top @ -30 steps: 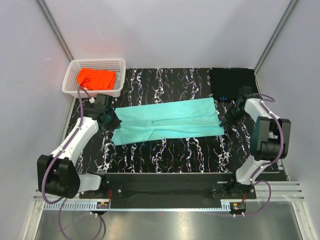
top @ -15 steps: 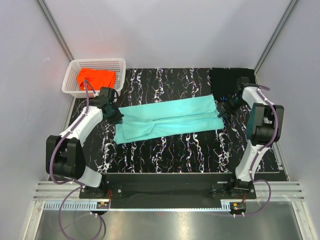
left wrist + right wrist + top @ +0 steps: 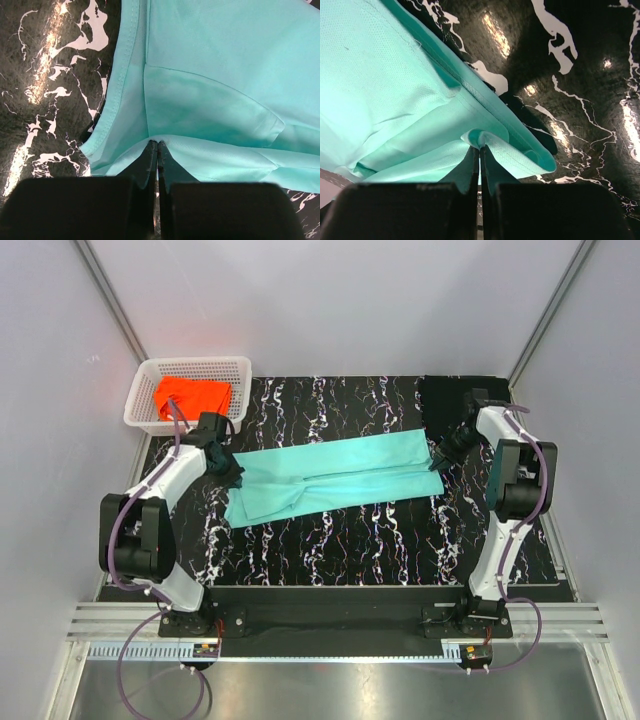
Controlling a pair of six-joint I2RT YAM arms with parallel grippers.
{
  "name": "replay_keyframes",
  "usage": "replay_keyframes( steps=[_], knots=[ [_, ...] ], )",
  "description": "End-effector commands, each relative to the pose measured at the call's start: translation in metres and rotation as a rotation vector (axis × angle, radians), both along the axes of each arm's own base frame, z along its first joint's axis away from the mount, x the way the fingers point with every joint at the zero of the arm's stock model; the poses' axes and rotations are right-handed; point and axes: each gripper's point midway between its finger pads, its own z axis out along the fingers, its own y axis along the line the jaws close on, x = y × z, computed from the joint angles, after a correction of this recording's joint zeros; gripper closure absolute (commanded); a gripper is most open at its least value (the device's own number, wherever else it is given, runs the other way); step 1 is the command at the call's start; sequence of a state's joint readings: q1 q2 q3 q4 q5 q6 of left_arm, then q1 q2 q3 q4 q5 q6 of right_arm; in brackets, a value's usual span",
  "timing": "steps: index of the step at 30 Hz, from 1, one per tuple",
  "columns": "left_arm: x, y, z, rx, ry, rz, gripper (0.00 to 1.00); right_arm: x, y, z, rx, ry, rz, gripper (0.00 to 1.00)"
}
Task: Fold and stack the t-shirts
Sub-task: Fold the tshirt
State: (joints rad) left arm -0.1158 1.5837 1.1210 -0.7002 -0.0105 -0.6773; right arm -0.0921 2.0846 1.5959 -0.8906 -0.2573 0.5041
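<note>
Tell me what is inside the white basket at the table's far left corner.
A crumpled orange t-shirt lies in the white basket. Anything beneath the shirt, and the basket floor under it, is covered and cannot be seen.

Top camera overhead, whole table (image 3: pixel 350 540) in view — wrist cameras close on mint-teal shirt (image 3: pixel 335 475) ends
</note>
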Motion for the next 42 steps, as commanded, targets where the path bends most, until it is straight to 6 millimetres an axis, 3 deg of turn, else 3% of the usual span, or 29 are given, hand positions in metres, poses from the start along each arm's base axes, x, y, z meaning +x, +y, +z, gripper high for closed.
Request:
replay_keyframes(
  steps=[1, 8, 14, 18, 19, 21, 22, 24, 25, 26, 28, 30, 33, 34, 36, 37, 40, 42],
  knots=[
    [0.023, 0.002, 0.016, -0.002, -0.072, -0.010, 1.00, 0.009, 0.004, 0.008, 0.014, -0.017, 0.015, 1.00],
    [0.034, 0.003, 0.023, 0.001, -0.097, -0.013, 1.00, 0.012, 0.001, 0.009, -0.002, -0.013, 0.004, 1.00],
    [0.048, -0.002, 0.014, -0.021, -0.074, -0.034, 1.00, 0.017, 0.000, 0.001, -0.005, 0.002, -0.003, 0.99],
    [0.056, 0.005, 0.004, 0.006, -0.055, -0.035, 1.00, 0.021, 0.002, -0.003, 0.005, 0.006, 0.001, 0.97],
    [0.059, 0.009, 0.003, 0.013, -0.054, -0.031, 1.00, 0.026, 0.002, -0.002, 0.005, -0.005, 0.004, 0.96],
    [0.065, 0.011, -0.003, 0.027, -0.046, -0.057, 0.98, 0.031, 0.001, -0.005, 0.005, -0.010, 0.020, 0.85],
    [0.072, 0.013, 0.001, 0.033, -0.061, -0.067, 0.95, 0.042, -0.001, 0.002, -0.007, -0.043, 0.026, 0.82],
    [0.074, 0.020, 0.006, 0.076, -0.070, -0.090, 0.86, 0.046, -0.011, 0.007, -0.064, -0.041, 0.042, 0.71],
    [0.076, 0.021, 0.021, 0.088, -0.101, -0.093, 0.67, 0.057, -0.017, 0.023, -0.099, -0.082, 0.052, 0.68],
    [0.073, 0.023, 0.029, 0.101, -0.107, -0.095, 0.59, 0.053, -0.022, 0.031, -0.130, -0.070, 0.068, 0.67],
    [0.066, 0.025, 0.055, 0.124, -0.171, -0.100, 0.48, 0.056, -0.035, 0.050, -0.209, -0.100, 0.073, 0.62],
    [0.056, 0.024, 0.068, 0.128, -0.204, -0.113, 0.45, 0.052, -0.035, 0.072, -0.248, -0.142, 0.097, 0.60],
    [0.032, 0.011, 0.077, 0.090, -0.232, -0.152, 0.45, 0.038, -0.008, 0.085, -0.245, -0.173, 0.178, 0.57],
    [0.019, 0.008, 0.065, 0.082, -0.204, -0.169, 0.47, 0.030, 0.001, 0.084, -0.234, -0.175, 0.197, 0.57],
    [0.010, 0.006, 0.062, 0.073, -0.210, -0.179, 0.56, 0.019, 0.035, 0.079, -0.170, -0.182, 0.255, 0.57],
    [0.000, 0.003, 0.050, 0.050, -0.178, -0.190, 0.60, 0.005, 0.057, 0.065, -0.138, -0.150, 0.293, 0.57],
    [-0.007, 0.003, 0.033, 0.047, -0.140, -0.203, 0.71, -0.008, 0.090, 0.053, -0.044, -0.143, 0.303, 0.61],
    [-0.004, 0.004, 0.020, 0.050, -0.120, -0.208, 0.76, -0.009, 0.098, 0.047, -0.012, -0.148, 0.297, 0.66]
  ],
)
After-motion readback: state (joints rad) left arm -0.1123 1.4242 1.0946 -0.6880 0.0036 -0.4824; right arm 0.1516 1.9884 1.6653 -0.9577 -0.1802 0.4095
